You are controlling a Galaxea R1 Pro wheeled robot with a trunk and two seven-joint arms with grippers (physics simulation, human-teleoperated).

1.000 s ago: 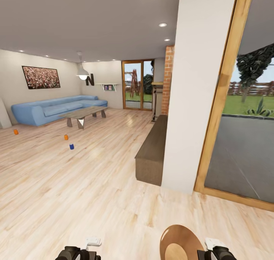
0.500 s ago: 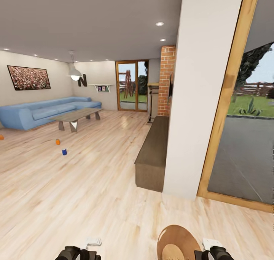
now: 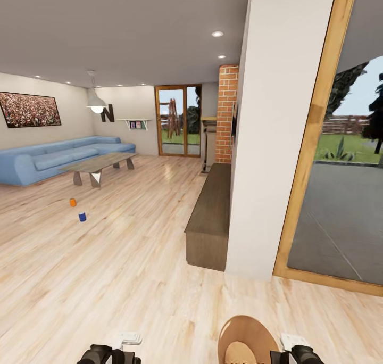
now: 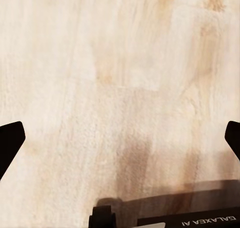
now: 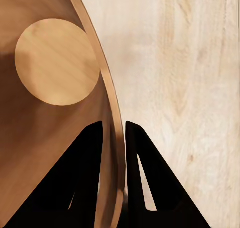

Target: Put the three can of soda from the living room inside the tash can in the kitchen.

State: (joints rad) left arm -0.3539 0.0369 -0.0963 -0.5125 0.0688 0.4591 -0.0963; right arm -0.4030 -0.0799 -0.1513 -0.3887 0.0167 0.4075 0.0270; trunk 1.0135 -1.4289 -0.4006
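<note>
At the bottom right of the head view, the right gripper (image 5: 114, 138) clamps the brown bin (image 3: 247, 337) by its wall, one finger inside and one outside. The left gripper (image 4: 120, 138) hangs over the wood floor (image 4: 120, 63) with fingers wide apart. At middle left, an orange can (image 3: 73, 202) stands on the floor just beside a blue can (image 3: 82, 216), near the coffee table (image 3: 98, 164) and blue sofa (image 3: 48, 159).

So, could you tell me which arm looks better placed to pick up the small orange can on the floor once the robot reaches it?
Left, probably. The left gripper is open and empty, while the right gripper is shut on the rim of the round brown bin. The small orange can also lies to the robot's left.
</note>
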